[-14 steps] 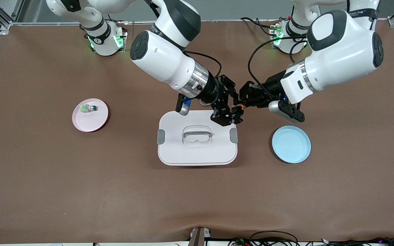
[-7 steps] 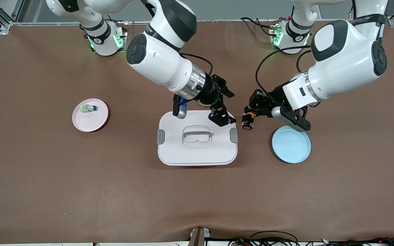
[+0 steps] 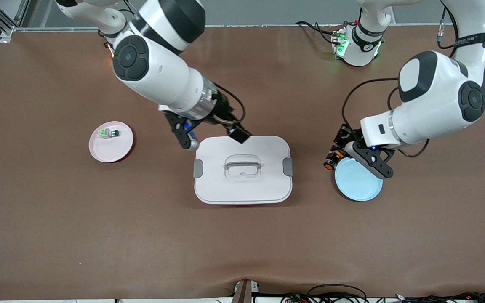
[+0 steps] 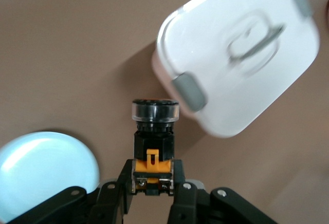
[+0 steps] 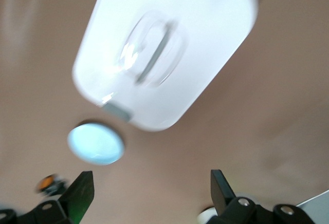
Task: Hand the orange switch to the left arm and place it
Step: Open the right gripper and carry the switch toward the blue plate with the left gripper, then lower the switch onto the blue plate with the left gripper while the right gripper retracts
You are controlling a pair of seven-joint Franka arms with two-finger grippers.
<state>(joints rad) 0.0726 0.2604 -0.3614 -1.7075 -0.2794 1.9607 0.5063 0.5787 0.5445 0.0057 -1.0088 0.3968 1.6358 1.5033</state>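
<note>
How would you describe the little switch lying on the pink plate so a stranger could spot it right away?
Start at the large white plastic box mid-table, then look toward the right arm's end to the round pink plate. On it lies a small white switch with a green cap, unlike the orange-capped switch the left gripper holds.

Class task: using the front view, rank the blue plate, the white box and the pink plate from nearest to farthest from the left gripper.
Measured from the left gripper, holding the orange switch:
1. Blue plate, just beside it.
2. White box, mid-table.
3. Pink plate, toward the right arm's end.
</note>
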